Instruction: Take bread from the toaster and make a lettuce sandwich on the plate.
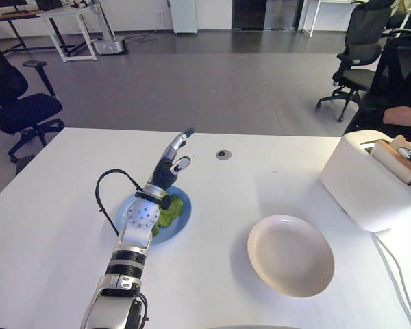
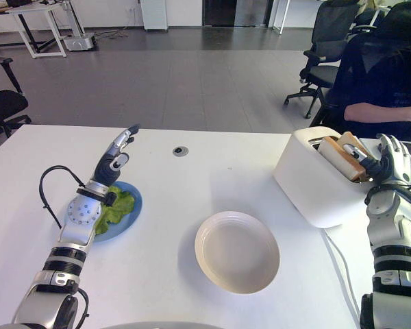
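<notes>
A white toaster [image 2: 315, 179] stands at the table's right side with two bread slices [image 2: 342, 156] sticking out of its slots. My right hand [image 2: 392, 159] is at the toaster's right, fingers spread open beside the end of a slice. An empty cream plate [image 2: 237, 252] lies in the middle front. A small blue plate [image 1: 180, 212] at the left carries green lettuce [image 1: 168, 212]. My left hand [image 1: 172, 161] hovers above that blue plate with its fingers stretched out straight, holding nothing.
A small round grommet [image 1: 223, 154] sits in the tabletop behind the plates. A black cable [image 1: 106, 184] loops off my left forearm. The toaster's cord [image 1: 397, 271] trails toward the table's front right. Office chairs stand on the floor beyond.
</notes>
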